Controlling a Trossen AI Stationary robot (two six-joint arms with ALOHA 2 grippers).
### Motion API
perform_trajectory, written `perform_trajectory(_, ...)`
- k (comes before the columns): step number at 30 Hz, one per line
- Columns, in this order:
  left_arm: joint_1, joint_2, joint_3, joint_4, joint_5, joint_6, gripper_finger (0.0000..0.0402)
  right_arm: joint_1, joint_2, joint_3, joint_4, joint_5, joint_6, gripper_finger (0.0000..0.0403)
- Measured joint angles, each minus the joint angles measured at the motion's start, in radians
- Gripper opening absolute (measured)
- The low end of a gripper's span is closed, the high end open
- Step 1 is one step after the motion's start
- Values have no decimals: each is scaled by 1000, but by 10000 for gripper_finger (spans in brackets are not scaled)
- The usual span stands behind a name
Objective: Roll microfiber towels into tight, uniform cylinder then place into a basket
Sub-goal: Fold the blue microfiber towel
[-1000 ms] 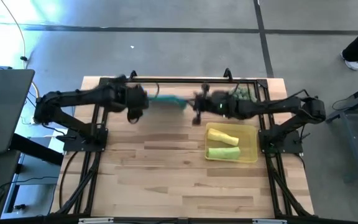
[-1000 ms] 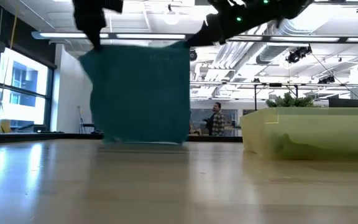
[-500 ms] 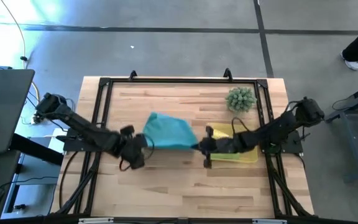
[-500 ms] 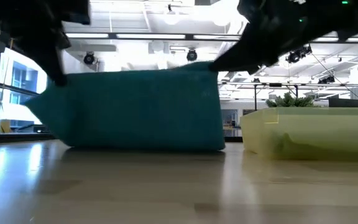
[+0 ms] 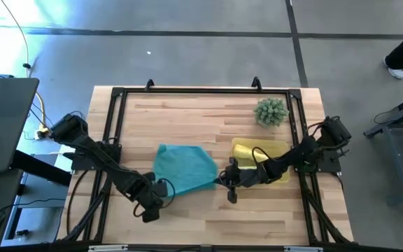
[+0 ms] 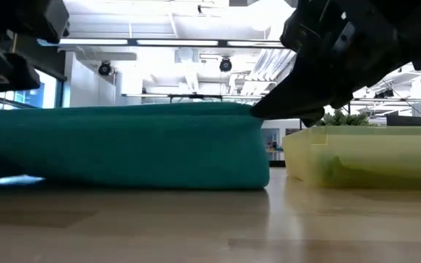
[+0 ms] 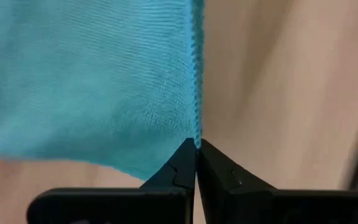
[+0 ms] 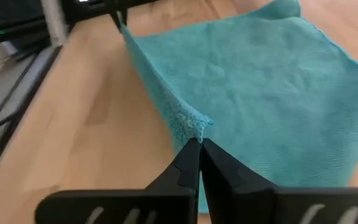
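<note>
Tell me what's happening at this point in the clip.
Both arms are spreading the teal towel out on the table. The left gripper is shut on one near corner and the right gripper is shut on the other, with the near edge stretched between them and the rest of the cloth lying on the wood. The towel is flat, not yet rolled. To its right the basket sits partly under the right arm, with a spiky green plant behind it.

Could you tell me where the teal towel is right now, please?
In the high view, the teal towel lies mid-table, just left of the yellow basket, pinched at its near corners.
</note>
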Motion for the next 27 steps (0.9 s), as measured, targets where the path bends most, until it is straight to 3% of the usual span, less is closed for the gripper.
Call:
perform_trajectory(4, 8, 3, 2, 20, 39, 36, 0, 0, -2, 0, 27, -42, -46, 0)
perform_trajectory(11, 69, -1, 37, -176, -71, 95, 0, -6, -1, -1, 33, 41, -161, 0)
perform_trajectory(16, 140, -1, 65, -335, -205, 238, 0, -36, -1, -1, 23, 79, -198, 0)
perform_trajectory(20, 204, -1, 66, -342, -330, 401, 0, -66, -1, -1, -17, 91, -180, 0)
perform_trajectory(27, 331, 28, 67, -324, -353, 629, 0, -95, 6, -1, -55, 133, -136, 0)
